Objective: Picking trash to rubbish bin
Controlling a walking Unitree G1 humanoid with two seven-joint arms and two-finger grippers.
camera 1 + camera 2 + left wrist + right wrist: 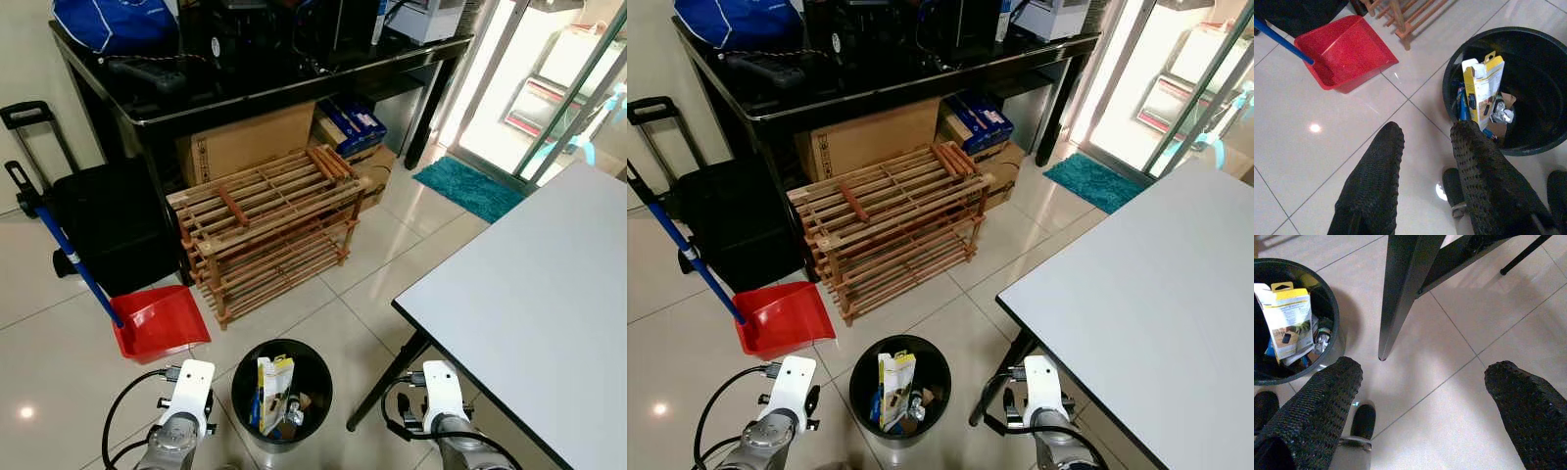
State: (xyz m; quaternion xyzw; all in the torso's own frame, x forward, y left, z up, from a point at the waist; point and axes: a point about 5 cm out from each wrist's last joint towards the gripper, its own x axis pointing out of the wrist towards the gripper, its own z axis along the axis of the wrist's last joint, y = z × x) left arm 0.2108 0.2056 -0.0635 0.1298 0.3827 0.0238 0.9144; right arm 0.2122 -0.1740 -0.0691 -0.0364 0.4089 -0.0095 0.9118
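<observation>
A black round rubbish bin (245, 380) stands on the tiled floor straight below me, between my two arms. Inside it a yellow and white carton (274, 384) stands upright among foil and other scraps. My left gripper (1427, 134) hangs open over the floor just beside the bin's rim (1449, 100), with nothing between its fingers. My right gripper (1425, 372) is open wide above the tiles, on the other side of the bin (1334, 320) and near a black table leg (1400, 293). It holds nothing.
A red dustpan (157, 321) with a blue handle lies to the left of the bin. Behind stand a wooden shoe rack (265, 225), cardboard boxes and a black desk (265, 83). A white table (549, 313) fills the right side. A black trolley case (98, 225) stands far left.
</observation>
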